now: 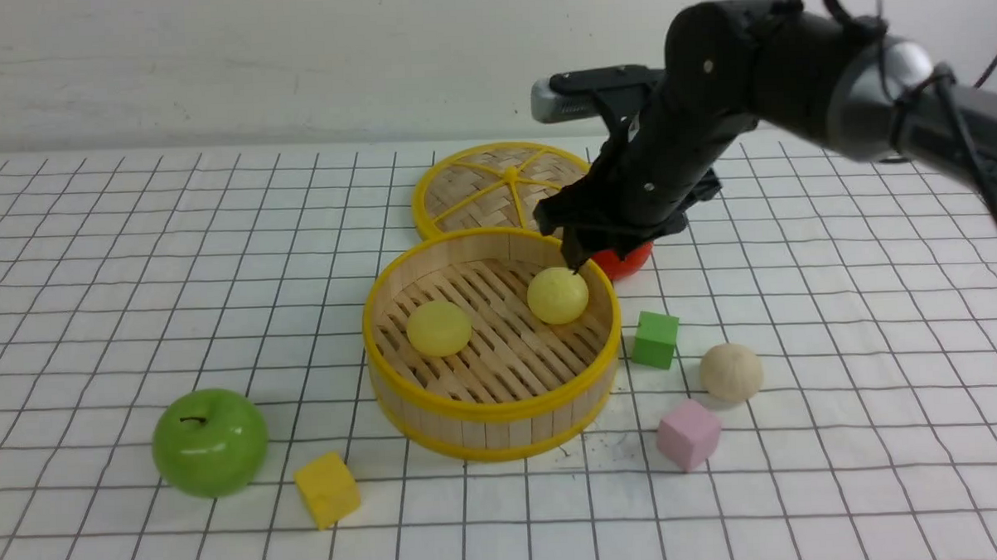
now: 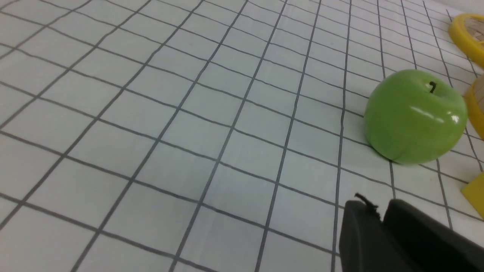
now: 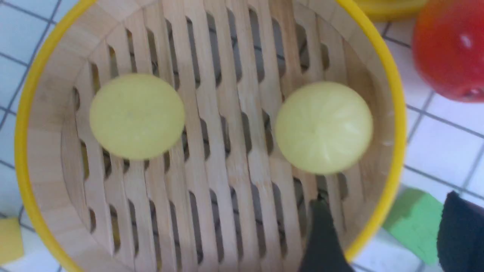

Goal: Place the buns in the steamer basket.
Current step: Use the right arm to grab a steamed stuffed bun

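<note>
1. Now, with the right robot hand [image 1: 578,259] spread wide and empty, fingertips just over the pale yellow smooth dome-shaped bun [image 1: 557,295] lying at the far right of the slatted floor, lift straight up without brushing that bun.
2. Clear the yellow rim of the round low-walled bamboo steamer basket [image 1: 486,410] before swinging sideways; leave alone the second pale yellow bun [image 1: 439,328], resting left of the first, apart from it.
3. Mind the glossy red round fruit [image 1: 626,261] just outside the far right rim, partly hidden behind the hand.
4. Head next for the beige-white dome-shaped bun [image 1: 731,372], out on the gridded white desk [image 1: 134,284] right of the basket, near the small green cube [image 1: 655,339] and the pink cube [image 1: 688,433], touching neither.
5. Descend from above, fingers straddling the dome's widest part and turned to miss both cubes; close gently, probably a slippery, roll-prone shape.
6. Carry over the rim and set down on bare slats at the near side, away from both yellow buns.
7. Leave the left hand [image 2: 382,211] low over the desk near the glossy green apple [image 2: 416,115]: holding nothing, fingers close together, fully shut or not impossible to tell.
</note>
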Motion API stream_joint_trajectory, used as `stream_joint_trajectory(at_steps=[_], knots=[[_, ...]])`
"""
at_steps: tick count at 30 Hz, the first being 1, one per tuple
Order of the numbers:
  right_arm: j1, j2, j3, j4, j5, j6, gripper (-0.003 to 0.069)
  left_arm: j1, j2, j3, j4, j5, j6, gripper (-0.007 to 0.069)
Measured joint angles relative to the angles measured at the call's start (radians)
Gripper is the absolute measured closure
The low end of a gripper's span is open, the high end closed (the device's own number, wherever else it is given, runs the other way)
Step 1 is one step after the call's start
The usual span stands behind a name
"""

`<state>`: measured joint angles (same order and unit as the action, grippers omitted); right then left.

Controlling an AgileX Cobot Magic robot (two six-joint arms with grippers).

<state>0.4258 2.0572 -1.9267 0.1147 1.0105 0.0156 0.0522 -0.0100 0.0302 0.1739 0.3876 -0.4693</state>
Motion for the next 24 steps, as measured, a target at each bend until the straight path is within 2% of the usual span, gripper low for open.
stream_joint_trajectory(at_steps=[3, 9, 10, 15, 24], knots=[[-0.021, -0.091, 0.029, -0.041, 0.067, 0.0, 0.0245, 0.0, 0.0, 0.0, 0.0, 0.0, 0.0, 0.0543], [-0.113, -0.285, 0.184, -0.06, 0.019, 0.002, 0.0249, 0.0, 0.0, 0.0, 0.0, 0.0, 0.0, 0.0538], [-0.155, -0.331, 0.257, -0.065, 0.013, 0.008, 0.0257, 0.0, 0.0, 0.0, 0.0, 0.0, 0.0, 0.0533], [-0.229, -0.373, 0.42, -0.064, -0.013, 0.063, 0.0281, 0.0, 0.0, 0.0, 0.0, 0.0, 0.0, 0.0531], [-0.243, -0.367, 0.658, 0.008, -0.199, 0.079, 0.0302, 0.0, 0.0, 0.0, 0.0, 0.0, 0.0, 0.0522]])
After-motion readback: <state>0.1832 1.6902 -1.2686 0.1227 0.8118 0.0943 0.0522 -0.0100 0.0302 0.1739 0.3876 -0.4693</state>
